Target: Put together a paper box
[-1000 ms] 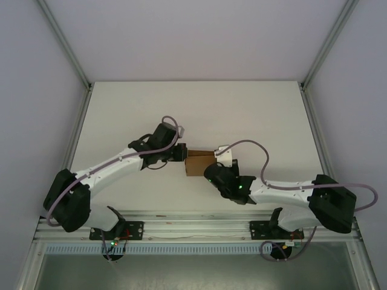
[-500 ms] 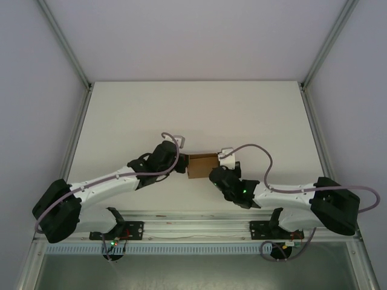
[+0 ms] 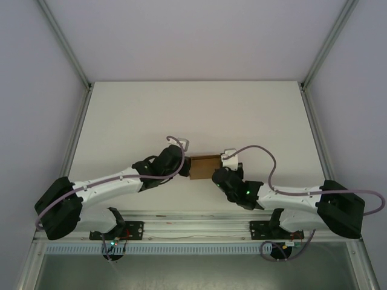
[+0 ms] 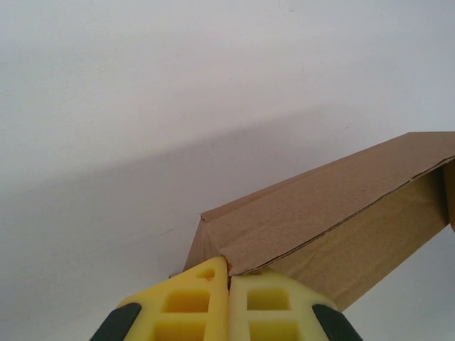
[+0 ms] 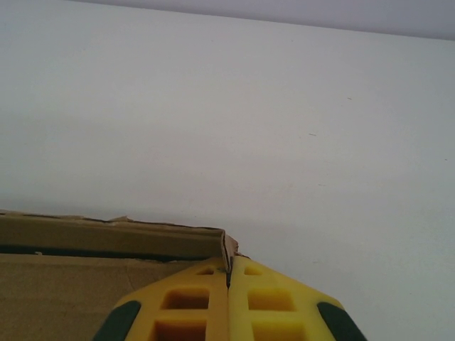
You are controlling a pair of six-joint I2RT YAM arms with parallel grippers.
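White links (image 3: 112,180), black joints (image 3: 166,162), looping lilac cables (image 3: 254,147), and yellow, square-pocketed tool fingers (image 4: 188,309) with black bases.

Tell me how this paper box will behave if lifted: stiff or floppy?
Probably floppy: the paper box is thin creased cardboard, so panels likely hinge at folds. Likely very light, since the left tool and right tool each pinch just a thin edge. That narrow pinch might slip or tear if pulled apart.
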